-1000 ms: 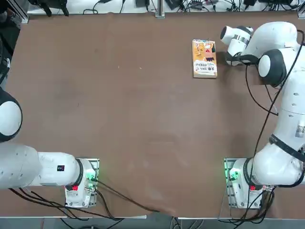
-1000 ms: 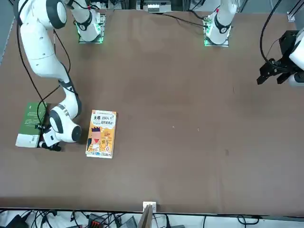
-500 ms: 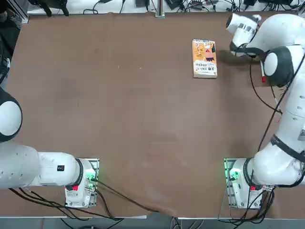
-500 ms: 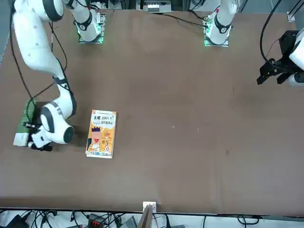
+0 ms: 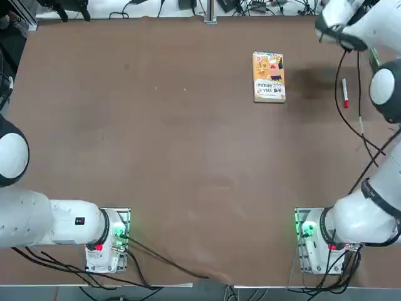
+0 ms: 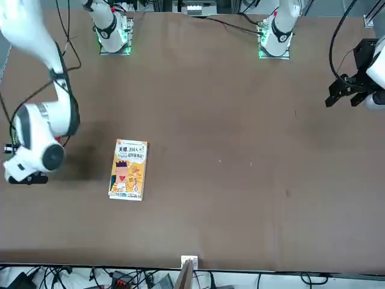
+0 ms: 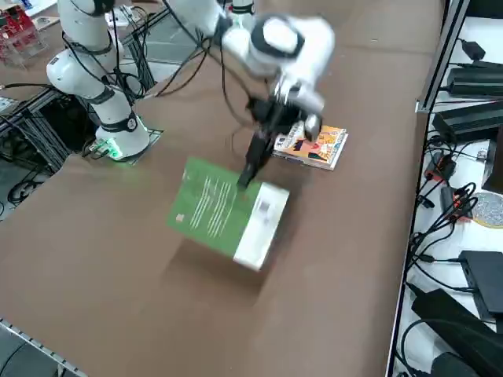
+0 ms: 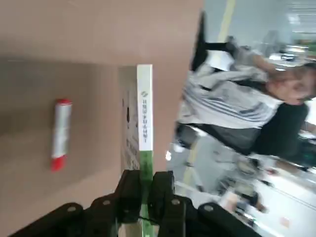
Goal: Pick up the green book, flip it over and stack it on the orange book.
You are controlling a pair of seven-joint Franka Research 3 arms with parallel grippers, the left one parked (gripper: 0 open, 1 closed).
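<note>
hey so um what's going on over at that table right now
The robot's right arm is holding a green-and-white book by its edge, shut in the right gripper, up off the table with its shadow below. The book with the orange illustrated cover lies flat on the table, with nothing stacked on it. A white marker with red ends lies on the table too. Beyond the table, a person shows in the wrist view.
</note>
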